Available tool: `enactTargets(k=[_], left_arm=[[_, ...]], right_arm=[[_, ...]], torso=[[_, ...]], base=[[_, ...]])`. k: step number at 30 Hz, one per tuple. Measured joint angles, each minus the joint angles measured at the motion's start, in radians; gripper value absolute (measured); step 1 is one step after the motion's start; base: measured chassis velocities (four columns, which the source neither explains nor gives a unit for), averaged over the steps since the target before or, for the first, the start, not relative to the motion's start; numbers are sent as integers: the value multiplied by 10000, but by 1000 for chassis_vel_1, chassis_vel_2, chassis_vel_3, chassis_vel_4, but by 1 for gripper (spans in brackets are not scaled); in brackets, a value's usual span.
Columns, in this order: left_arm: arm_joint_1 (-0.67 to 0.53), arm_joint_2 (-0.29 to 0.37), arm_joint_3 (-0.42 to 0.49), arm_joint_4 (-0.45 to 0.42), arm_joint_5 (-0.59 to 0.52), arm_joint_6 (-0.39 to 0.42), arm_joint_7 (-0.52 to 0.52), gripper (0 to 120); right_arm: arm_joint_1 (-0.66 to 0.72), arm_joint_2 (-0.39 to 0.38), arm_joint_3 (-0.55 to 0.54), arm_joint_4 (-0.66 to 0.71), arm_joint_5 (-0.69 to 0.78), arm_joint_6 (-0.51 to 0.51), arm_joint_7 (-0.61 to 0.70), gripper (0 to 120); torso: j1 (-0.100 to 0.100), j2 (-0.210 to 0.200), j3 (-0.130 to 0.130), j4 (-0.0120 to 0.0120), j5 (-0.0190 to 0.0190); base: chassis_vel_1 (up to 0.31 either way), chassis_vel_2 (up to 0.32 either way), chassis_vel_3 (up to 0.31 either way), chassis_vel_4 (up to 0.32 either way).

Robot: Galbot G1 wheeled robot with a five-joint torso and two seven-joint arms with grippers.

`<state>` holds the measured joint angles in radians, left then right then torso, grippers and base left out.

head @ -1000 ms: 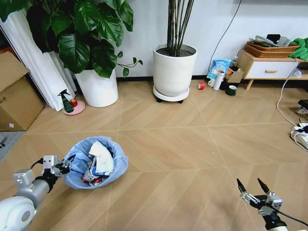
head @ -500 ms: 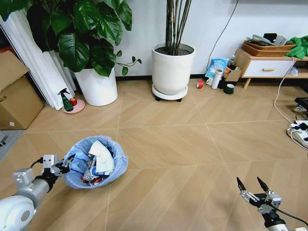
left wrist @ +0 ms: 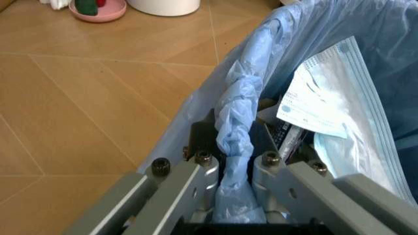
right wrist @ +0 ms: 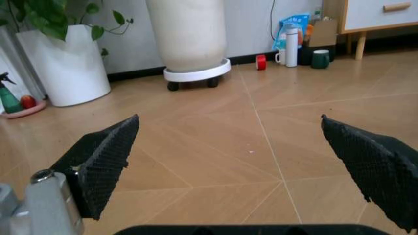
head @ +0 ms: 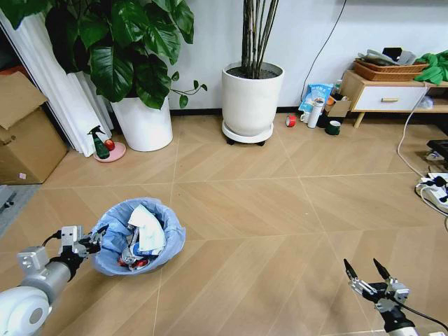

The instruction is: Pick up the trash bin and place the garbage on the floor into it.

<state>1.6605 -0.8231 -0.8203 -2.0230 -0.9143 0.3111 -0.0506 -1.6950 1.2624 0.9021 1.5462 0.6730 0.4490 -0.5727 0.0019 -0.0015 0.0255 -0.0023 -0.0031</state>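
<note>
View shifted; bin (head: 138, 238) clamped, pots (head: 252, 101) beyond.

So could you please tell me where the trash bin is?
In the head view, the trash bin sits low on the left, its rim pinched by the left gripper.

No text, label or number is showing clearly enough to read; the white sheet (left wrist: 312, 105) lying in the trash bin (head: 112, 260) is carrying print, but it is staying illegible.
</note>
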Motion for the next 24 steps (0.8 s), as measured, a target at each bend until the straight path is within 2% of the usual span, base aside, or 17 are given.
enactTargets(k=[24], left_arm=[[-63, 253, -217, 84, -255, 21, -2, 1]], right_arm=[[18, -27, 10, 164, 4, -81, 44, 100]], torso=[[0, 0, 0, 1, 0]], base=[[12, -11, -8, 15]])
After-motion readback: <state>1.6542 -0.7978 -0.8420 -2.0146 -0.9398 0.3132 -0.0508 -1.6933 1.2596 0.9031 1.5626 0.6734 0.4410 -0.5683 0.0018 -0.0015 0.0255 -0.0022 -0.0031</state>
